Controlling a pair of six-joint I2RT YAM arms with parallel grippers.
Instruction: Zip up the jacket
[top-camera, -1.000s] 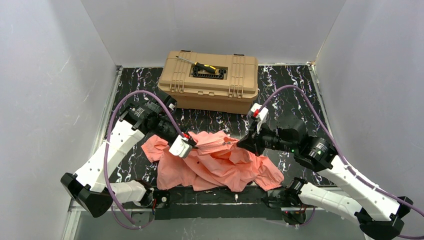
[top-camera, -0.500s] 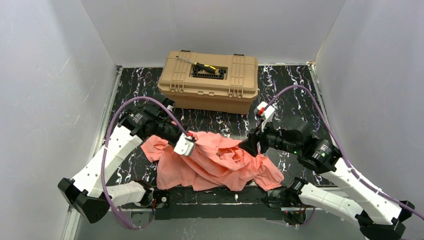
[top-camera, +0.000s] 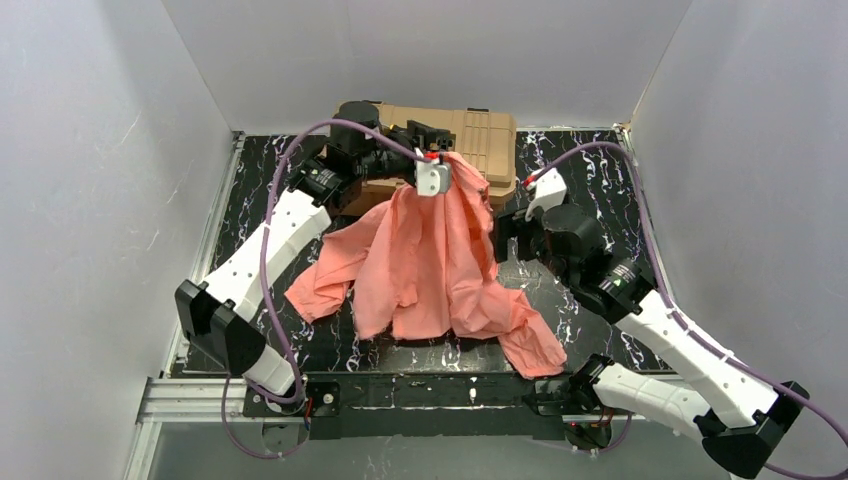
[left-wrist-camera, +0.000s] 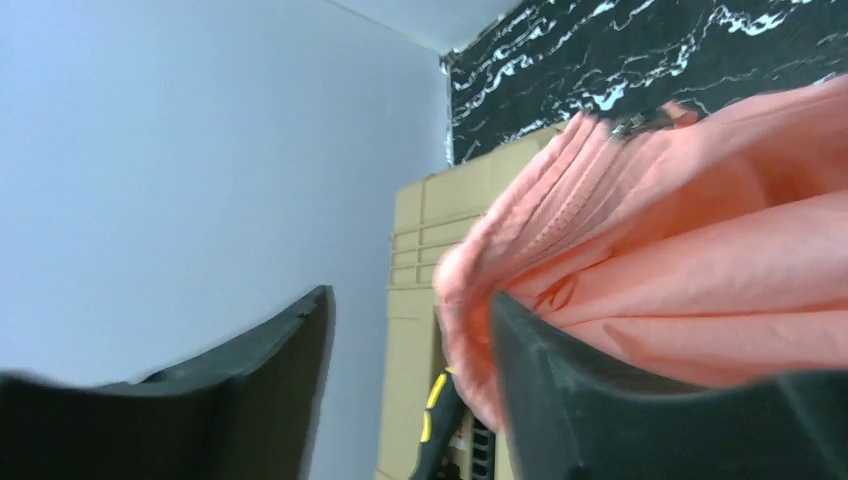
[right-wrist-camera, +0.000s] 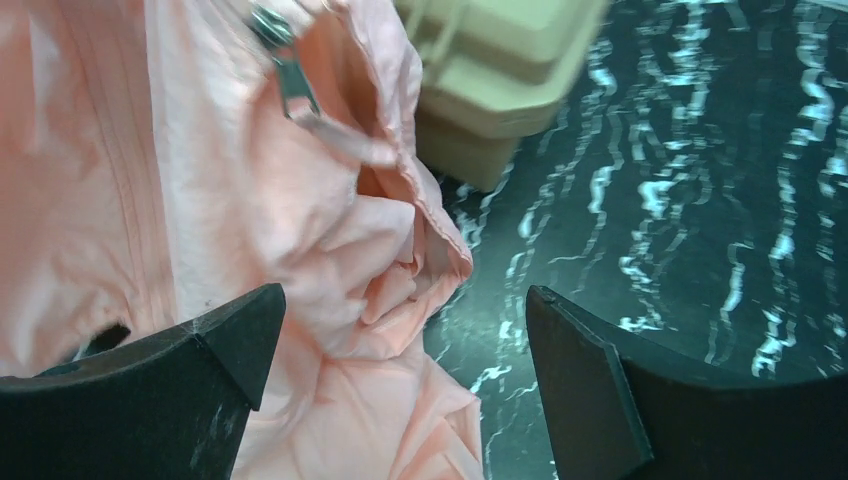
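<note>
Salmon-pink jacket (top-camera: 430, 260), hanging from its upper edge in front of the tan toolbox (top-camera: 490, 135) at the back of the black marbled table (top-camera: 600, 170). The body falls in long vertical folds to the tabletop. One sleeve trails toward the left and the other lies crumpled toward the right front. The folds cover most of the front closure, so it cannot be made out whether the zipper teeth are joined. A metal zipper pull (right-wrist-camera: 290, 85) shows near the top of the garment in the right wrist view, blurred, beside a stitched line running down the fabric.

Left gripper (top-camera: 433, 178), at the top of the hanging cloth, above the toolbox's front edge. Its jaws stand partly apart. In the left wrist view, bunched fabric lies against one of the fingers (left-wrist-camera: 560, 380), on the right of that picture, and is clear of the other. Whether the cloth is hooked there or merely draped cannot be told.

Right gripper (top-camera: 508, 238), just beside the jacket's right edge, jaws spread wide with nothing between them held. Cloth and bare table show in the gap.

The left arm and the jacket hide the toolbox's left half and part of its lid.
</note>
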